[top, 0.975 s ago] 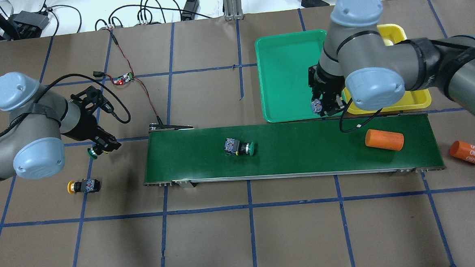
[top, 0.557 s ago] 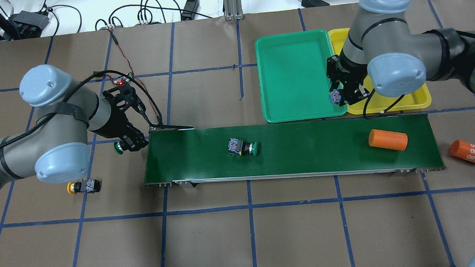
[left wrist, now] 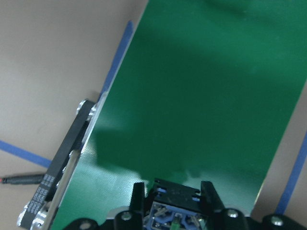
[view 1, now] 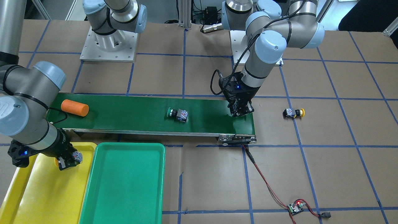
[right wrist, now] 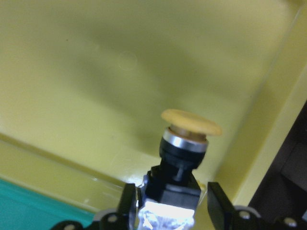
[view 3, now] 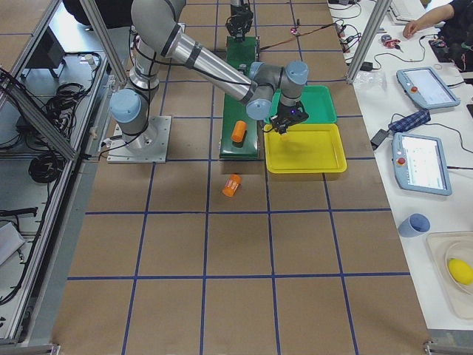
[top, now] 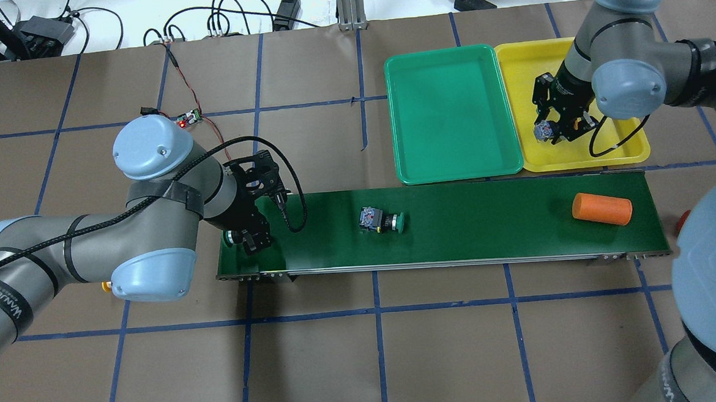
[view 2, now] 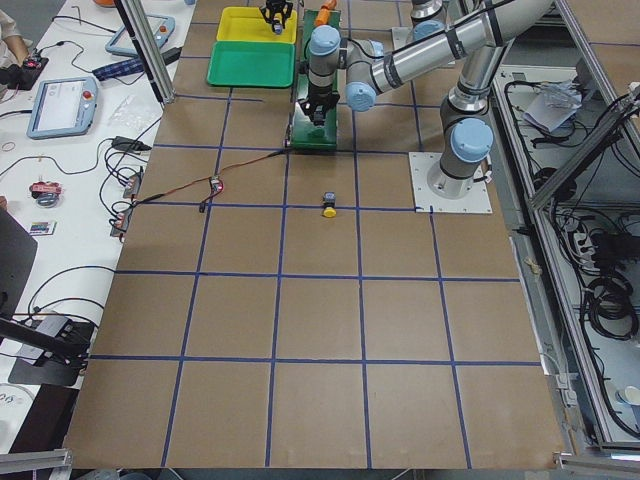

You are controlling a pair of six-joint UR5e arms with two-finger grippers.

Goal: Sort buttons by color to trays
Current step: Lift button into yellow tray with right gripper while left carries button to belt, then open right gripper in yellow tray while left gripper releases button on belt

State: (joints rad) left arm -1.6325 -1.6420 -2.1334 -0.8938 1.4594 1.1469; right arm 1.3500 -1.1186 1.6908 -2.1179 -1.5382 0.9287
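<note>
Each arm's got a button in its grip

Spare yellow button (view 1: pixel 293 113) lies on the paper off the belt's left end. Left gripper (top: pixel 248 237) is clamped on a green button (top: pixel 229 237) over the conveyor belt (top: pixel 458 232)'s left end, and a second green button (top: pixel 381 220) lies mid-belt. Right gripper (top: pixel 553 131) pinches a yellow button (right wrist: pixel 184 143) above the yellow tray (top: pixel 514 82), which sits beside the green tray (top: pixel 450 98).
</note>
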